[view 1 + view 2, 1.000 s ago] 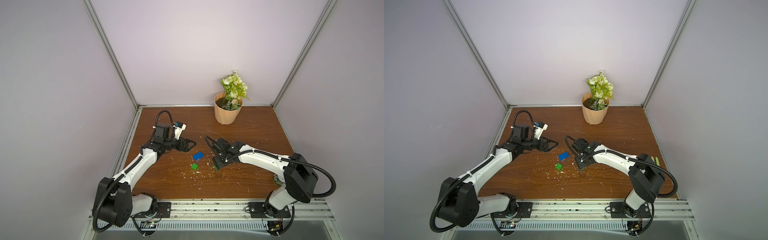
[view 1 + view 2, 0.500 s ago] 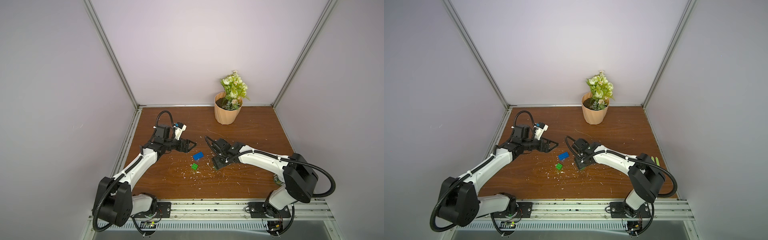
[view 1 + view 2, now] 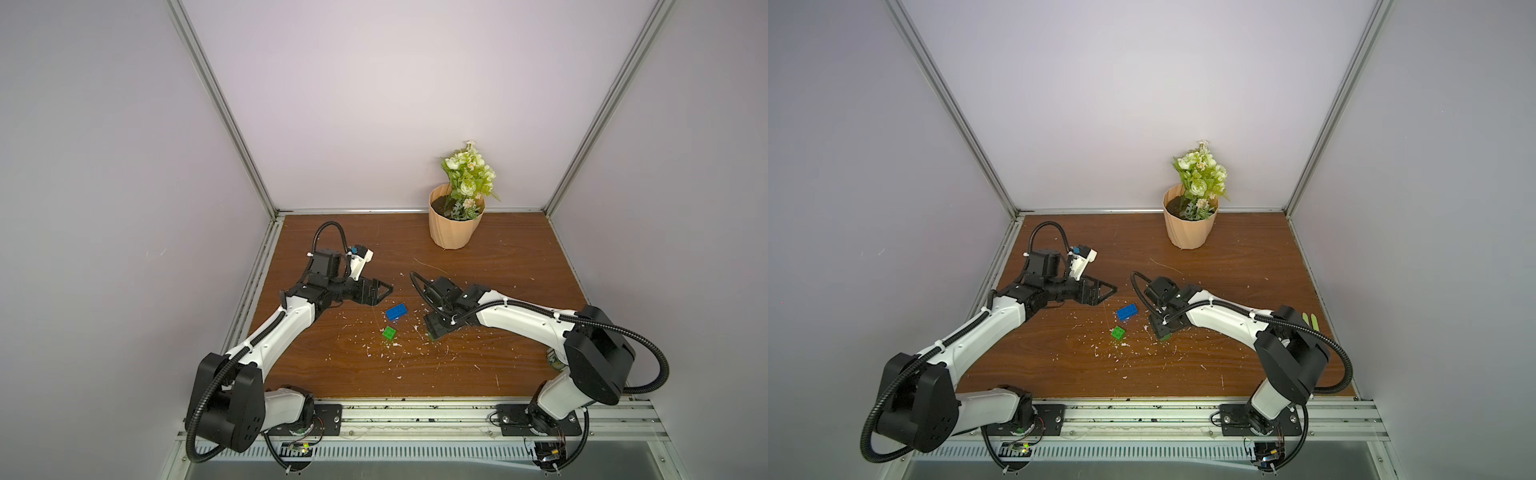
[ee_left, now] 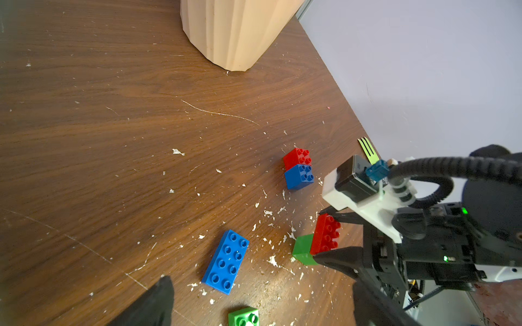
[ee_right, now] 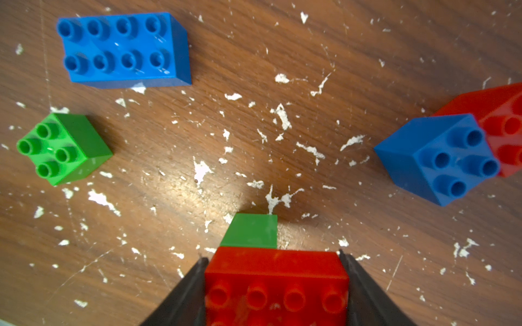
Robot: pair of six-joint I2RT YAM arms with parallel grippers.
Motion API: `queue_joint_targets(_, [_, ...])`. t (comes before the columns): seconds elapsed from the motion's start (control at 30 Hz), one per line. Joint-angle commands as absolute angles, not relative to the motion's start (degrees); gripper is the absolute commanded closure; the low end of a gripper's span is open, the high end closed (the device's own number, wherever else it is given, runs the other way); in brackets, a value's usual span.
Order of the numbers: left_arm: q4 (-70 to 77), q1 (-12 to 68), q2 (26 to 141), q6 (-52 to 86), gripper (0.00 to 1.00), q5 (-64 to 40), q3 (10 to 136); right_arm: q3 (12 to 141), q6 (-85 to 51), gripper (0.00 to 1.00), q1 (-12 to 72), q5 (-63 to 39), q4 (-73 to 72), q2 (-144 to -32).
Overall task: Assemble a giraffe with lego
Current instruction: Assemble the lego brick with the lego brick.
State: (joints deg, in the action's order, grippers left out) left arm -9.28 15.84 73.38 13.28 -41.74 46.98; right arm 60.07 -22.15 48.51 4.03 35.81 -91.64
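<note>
My right gripper point(image 5: 276, 285) is shut on a long red brick point(image 5: 278, 271). A green brick point(image 5: 251, 231) is stuck to its underside, low over the table, and also shows in the left wrist view point(image 4: 303, 249). A long blue brick point(image 3: 396, 311) and a small green brick point(image 3: 389, 333) lie loose between the arms. A small blue brick point(image 5: 440, 158) and a small red brick point(image 5: 505, 127) lie touching side by side; my right arm hides them in both top views. My left gripper point(image 3: 380, 291) hovers open and holds nothing, just left of the long blue brick. No assembled giraffe shows.
A beige flower pot point(image 3: 456, 224) stands at the back, right of centre. A green plastic fork point(image 3: 1310, 320) lies near the right wall. White flecks litter the wooden table point(image 3: 519, 270). Walls enclose three sides.
</note>
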Motion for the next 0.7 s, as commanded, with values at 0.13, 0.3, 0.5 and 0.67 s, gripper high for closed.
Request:
queue_joint_targets(0.13, [-9.76, 16.7, 73.72, 12.69, 0.01, -41.67, 48.67, 57.66, -23.15, 0.46, 48.17, 3.6, 37.34, -93.04])
queue_joint_targets(0.3, [-10.02, 16.85, 73.58, 12.57, 0.01, -41.31, 48.59, 55.77, -23.77, 0.47, 48.67, 3.31, 36.52, -94.2])
queue_joint_targets(0.5, [-9.93, 16.85, 73.8, 12.58, 0.01, -41.22, 48.67, 55.94, -24.99, 0.47, 49.96, 3.91, 36.71, -94.95])
queue_joint_targets(0.67, [-10.02, 16.87, 73.65, 12.56, 0.01, -41.12, 48.58, 57.76, -26.99, 0.47, 50.63, 4.78, 37.33, -95.76])
